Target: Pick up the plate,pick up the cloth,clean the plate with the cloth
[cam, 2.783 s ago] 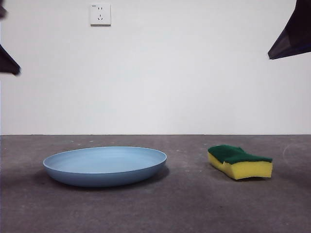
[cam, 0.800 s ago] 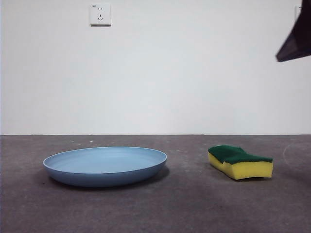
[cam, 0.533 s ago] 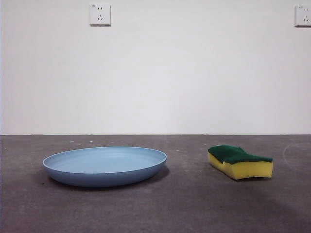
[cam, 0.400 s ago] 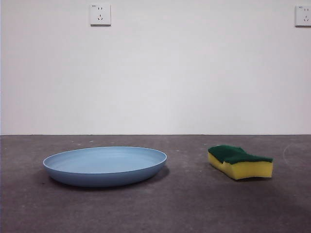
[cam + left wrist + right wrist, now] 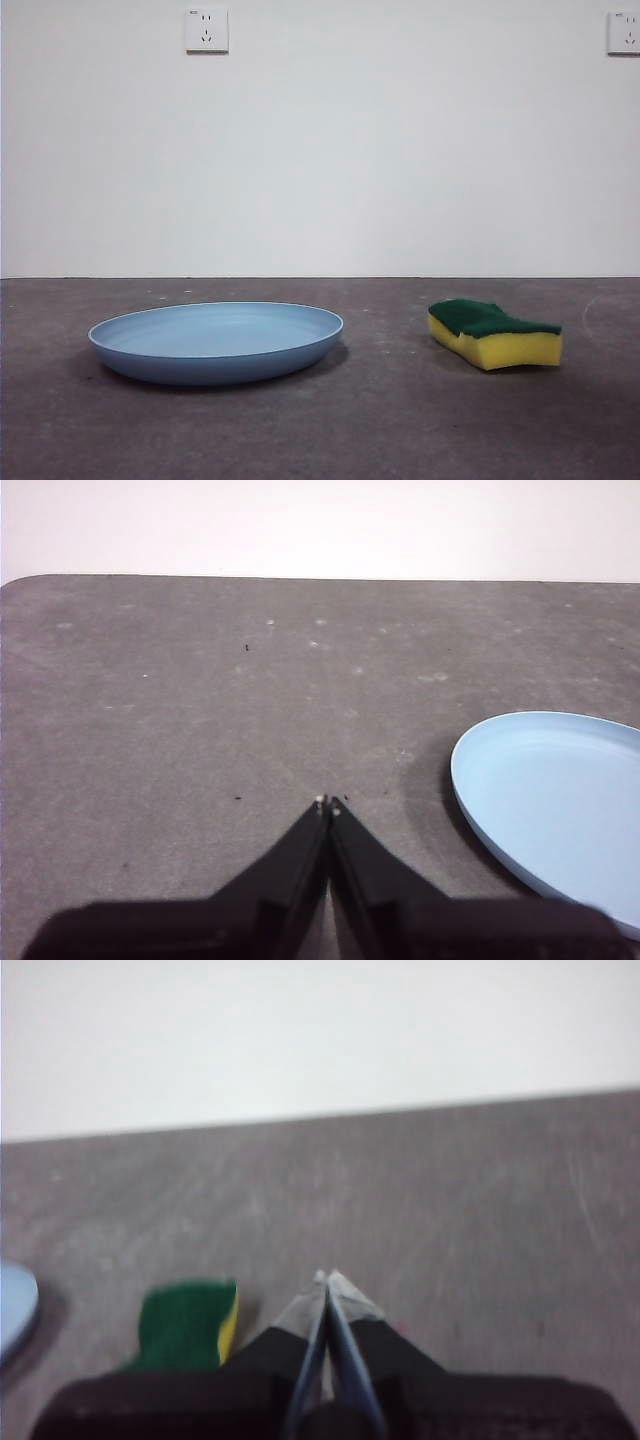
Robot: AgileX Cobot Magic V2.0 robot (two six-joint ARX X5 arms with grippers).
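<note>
The light-blue plate [image 5: 216,340] lies flat on the dark table at the left of the front view. The cloth [image 5: 494,332], a yellow sponge with a green top, rests to its right. Neither arm shows in the front view. In the left wrist view my left gripper [image 5: 328,802] is shut and empty, above bare table beside the plate [image 5: 560,810]. In the right wrist view my right gripper [image 5: 326,1278] is shut and empty, with the cloth [image 5: 188,1322] on the table close beside it and a sliver of the plate [image 5: 14,1305] at the picture's edge.
The grey table [image 5: 380,420] runs back to a white wall with two power sockets [image 5: 206,29]. The table's rounded far corner [image 5: 30,580] shows in the left wrist view.
Both dark arm tips have left the front view: the left one first, then the right one out at the top right corner. Plate and cloth have not moved.
</note>
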